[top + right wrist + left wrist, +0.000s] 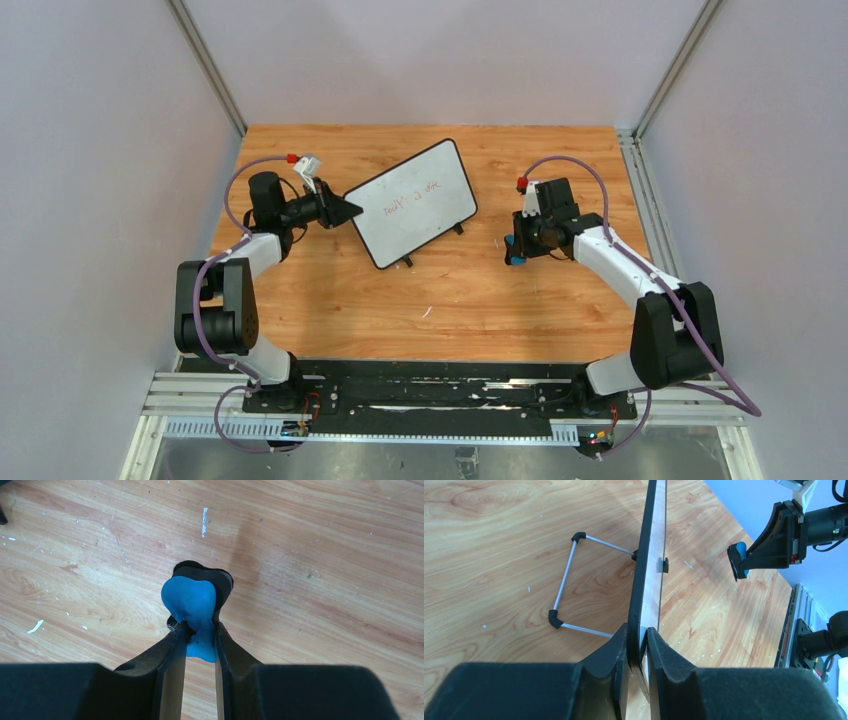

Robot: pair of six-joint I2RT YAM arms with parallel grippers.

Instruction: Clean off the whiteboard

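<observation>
Small whiteboard, thin black rounded frame, faint red handwriting, standing tilted back, turned askew, far-centre of table.

Left arm: elbow folded up at the left side, forearm reaching away from the base, wrist turned inward so the left gripper points right. Its fingers are clamped on the edge of the whiteboard. Right arm: elbow out to the right, forearm angled up-left, wrist looks pitched down (hard to confirm from overhead), right gripper pinching the blue eraser between nearly closed fingers.
</observation>
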